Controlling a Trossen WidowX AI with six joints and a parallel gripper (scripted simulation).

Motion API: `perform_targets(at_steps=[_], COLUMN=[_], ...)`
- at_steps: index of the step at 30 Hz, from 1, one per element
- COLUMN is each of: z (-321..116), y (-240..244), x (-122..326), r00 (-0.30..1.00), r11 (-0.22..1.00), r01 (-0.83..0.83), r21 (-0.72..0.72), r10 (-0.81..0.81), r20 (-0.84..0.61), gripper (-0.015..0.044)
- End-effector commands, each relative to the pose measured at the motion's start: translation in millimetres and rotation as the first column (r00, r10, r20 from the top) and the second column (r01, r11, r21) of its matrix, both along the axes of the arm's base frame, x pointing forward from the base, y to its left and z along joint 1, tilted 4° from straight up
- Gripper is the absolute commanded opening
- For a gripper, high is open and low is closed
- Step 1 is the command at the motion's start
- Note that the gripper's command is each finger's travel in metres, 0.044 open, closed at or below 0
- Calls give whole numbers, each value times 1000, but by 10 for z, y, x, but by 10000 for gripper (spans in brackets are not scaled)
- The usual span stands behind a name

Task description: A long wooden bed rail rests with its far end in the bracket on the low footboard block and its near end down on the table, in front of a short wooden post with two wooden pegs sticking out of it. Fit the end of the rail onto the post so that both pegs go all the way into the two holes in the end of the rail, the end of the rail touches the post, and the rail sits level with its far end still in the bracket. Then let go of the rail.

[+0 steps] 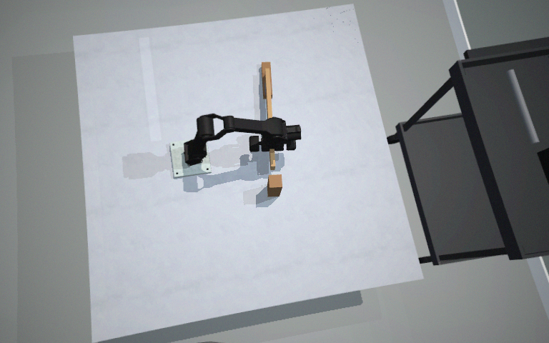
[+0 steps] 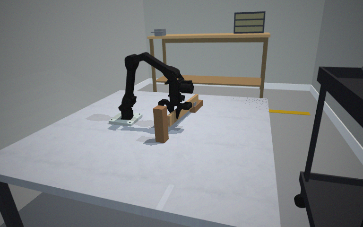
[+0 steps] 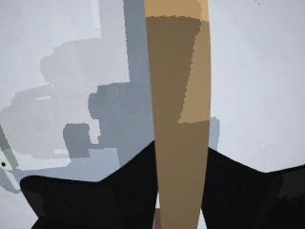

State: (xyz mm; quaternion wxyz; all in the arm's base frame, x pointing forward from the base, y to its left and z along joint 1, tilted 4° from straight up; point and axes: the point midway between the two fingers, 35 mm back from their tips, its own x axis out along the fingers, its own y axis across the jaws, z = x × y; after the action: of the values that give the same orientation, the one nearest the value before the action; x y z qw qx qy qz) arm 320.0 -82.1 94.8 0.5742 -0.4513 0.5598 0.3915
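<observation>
The long light-wood rail (image 1: pixel 269 107) (image 2: pixel 169 120) (image 3: pixel 178 72) runs from the low footboard block (image 1: pixel 266 64) (image 2: pixel 198 106) toward the post (image 1: pixel 274 181) (image 2: pixel 160 124). Its far end sits at the block, where a small grey bracket (image 2: pixel 194 103) shows. My gripper (image 2: pixel 174 113) (image 3: pixel 173 144) points down and is shut on the rail nearer its post end, one finger on each side. In the top view a narrow gap shows between the rail's near end and the upright post, roughly in line. The pegs and rail holes are hidden. How high the near end is cannot be told exactly.
The arm's pale base plate (image 1: pixel 178 166) (image 2: pixel 115 121) stands left of the rail, and the arm reaches over the rail. A dark cart (image 1: pixel 477 161) (image 2: pixel 315 128) stands beyond the table's right edge. A wooden workbench (image 2: pixel 208 35) is at the back of the room.
</observation>
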Motion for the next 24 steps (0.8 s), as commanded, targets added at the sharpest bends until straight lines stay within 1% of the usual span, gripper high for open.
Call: perform_targets(at_steps=[1, 24], z=[6, 34], y=[-21, -86], x=[-7, -24], r00=[1000, 1000], r11=[1000, 1000], r01=[-3, -3], r21=[-3, -4], r10=[3, 3], r20=[0, 0], gripper=[0, 0])
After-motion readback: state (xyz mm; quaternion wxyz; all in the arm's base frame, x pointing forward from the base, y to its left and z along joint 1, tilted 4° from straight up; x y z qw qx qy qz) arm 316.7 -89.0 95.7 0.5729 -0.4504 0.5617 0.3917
